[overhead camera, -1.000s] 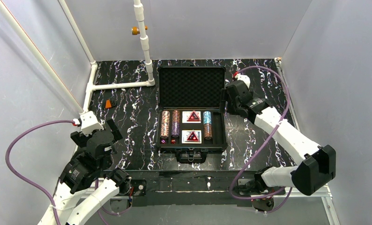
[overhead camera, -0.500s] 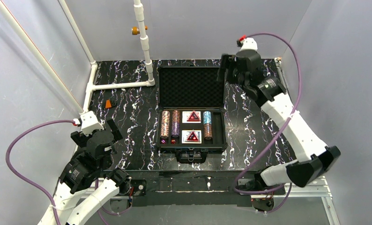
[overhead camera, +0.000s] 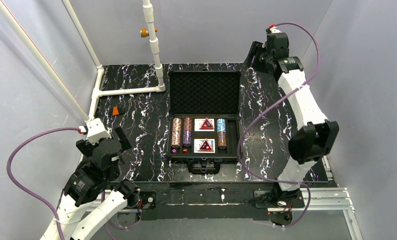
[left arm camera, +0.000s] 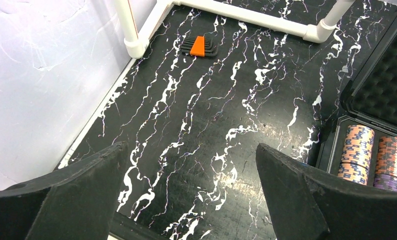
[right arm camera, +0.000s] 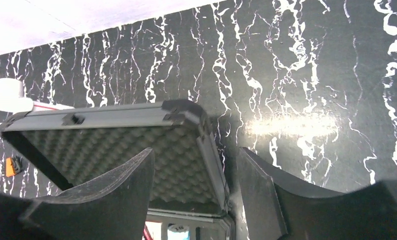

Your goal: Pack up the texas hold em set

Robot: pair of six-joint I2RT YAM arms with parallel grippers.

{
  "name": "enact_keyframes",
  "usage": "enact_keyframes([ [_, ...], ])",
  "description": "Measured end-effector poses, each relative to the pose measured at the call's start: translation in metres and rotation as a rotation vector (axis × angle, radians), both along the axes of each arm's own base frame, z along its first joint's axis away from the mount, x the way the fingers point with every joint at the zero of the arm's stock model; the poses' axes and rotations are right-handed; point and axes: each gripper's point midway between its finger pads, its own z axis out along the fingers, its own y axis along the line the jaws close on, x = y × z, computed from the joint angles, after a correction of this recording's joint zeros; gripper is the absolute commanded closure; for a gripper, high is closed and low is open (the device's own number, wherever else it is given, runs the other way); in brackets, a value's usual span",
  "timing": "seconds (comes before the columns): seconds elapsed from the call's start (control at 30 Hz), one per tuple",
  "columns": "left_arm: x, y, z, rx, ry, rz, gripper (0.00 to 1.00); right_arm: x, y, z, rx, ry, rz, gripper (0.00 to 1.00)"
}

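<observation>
The black case [overhead camera: 240, 134] of the texas hold em set lies open mid-table, its foam-lined lid [overhead camera: 204, 94] folded back. The tray holds chip stacks [overhead camera: 176, 131] and two card decks [overhead camera: 206, 124] marked with red triangles. My right gripper [overhead camera: 253, 52] hangs high over the table's back right, beyond the lid's right corner. In the right wrist view this gripper [right arm camera: 195, 150] is open and empty, and the lid's corner [right arm camera: 186, 112] shows far below between its fingers. My left gripper [left arm camera: 190, 146] is wide open over bare table left of the case, with chip stacks [left arm camera: 356, 152] at the right edge.
An orange-and-black hex key holder [overhead camera: 117, 110] lies at the back left, seen also in the left wrist view as the holder [left arm camera: 199, 46]. White PVC pipes [overhead camera: 154, 45] rise at the back and run along the left wall. Grey walls enclose the table.
My right arm has swung up and back from beside the case's right edge to the far right corner, and its jaws have narrowed somewhat. The left arm has not moved.
</observation>
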Motion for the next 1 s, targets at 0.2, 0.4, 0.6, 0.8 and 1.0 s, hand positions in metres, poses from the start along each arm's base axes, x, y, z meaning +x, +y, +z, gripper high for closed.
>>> enact_keyframes([
  [0.2,0.002,-0.002,0.0,0.001,0.004,-0.006,0.02,0.047,-0.016,-0.042,0.055,0.092,0.012,0.38],
  [0.4,0.004,-0.004,-0.001,0.009,0.013,-0.015,0.02,0.074,-0.026,-0.069,0.114,0.163,0.048,0.45],
  [0.6,0.005,-0.006,0.0,0.008,0.012,-0.023,0.02,0.097,-0.022,-0.091,0.187,0.204,0.123,0.52],
  [0.8,0.006,-0.007,0.0,0.007,0.011,-0.024,0.02,0.098,-0.017,-0.131,0.242,0.299,0.161,0.62],
  [1.0,0.006,-0.007,0.0,0.007,0.014,-0.028,0.02,0.101,-0.01,-0.147,0.268,0.331,0.187,0.77],
])
